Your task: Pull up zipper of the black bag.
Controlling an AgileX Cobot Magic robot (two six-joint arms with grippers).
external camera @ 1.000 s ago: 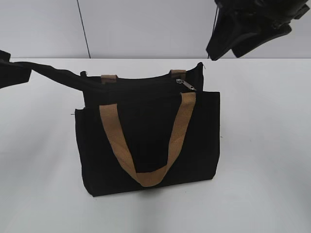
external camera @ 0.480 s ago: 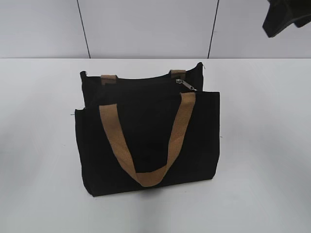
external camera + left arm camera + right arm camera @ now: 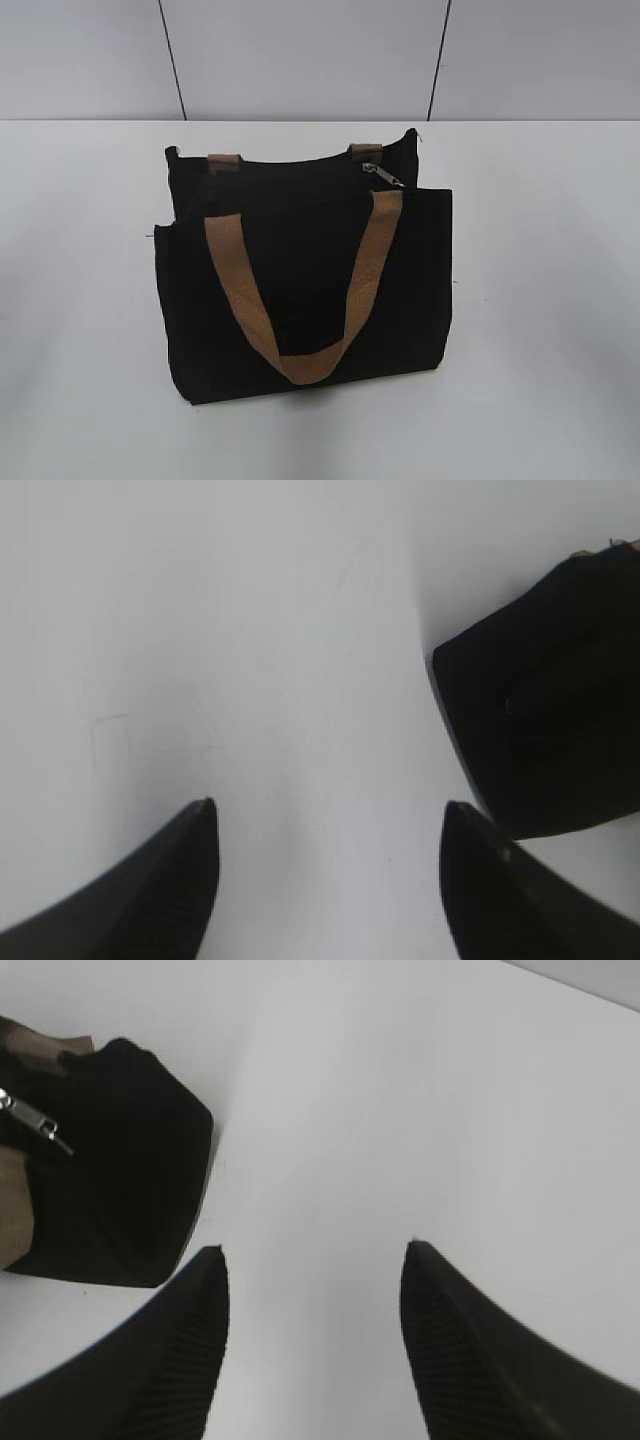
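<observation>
The black bag (image 3: 300,290) stands upright in the middle of the white table, its front tan handle hanging down the front panel. The zipper runs along its top edge, with the silver pull tab (image 3: 383,174) at the right end. Neither gripper shows in the exterior view. My left gripper (image 3: 325,815) is open and empty over bare table, with a corner of the bag (image 3: 550,710) to its right. My right gripper (image 3: 315,1255) is open and empty over bare table, with the bag's end (image 3: 110,1170) and the pull tab (image 3: 40,1125) to its left.
The white table (image 3: 540,300) spreads on all sides of the bag. A grey panelled wall (image 3: 300,60) stands behind the table's far edge.
Both arms have withdrawn from the exterior view: the left arm left the bag's top left edge first, then the right arm rose out at the upper right. The bag has not moved.
</observation>
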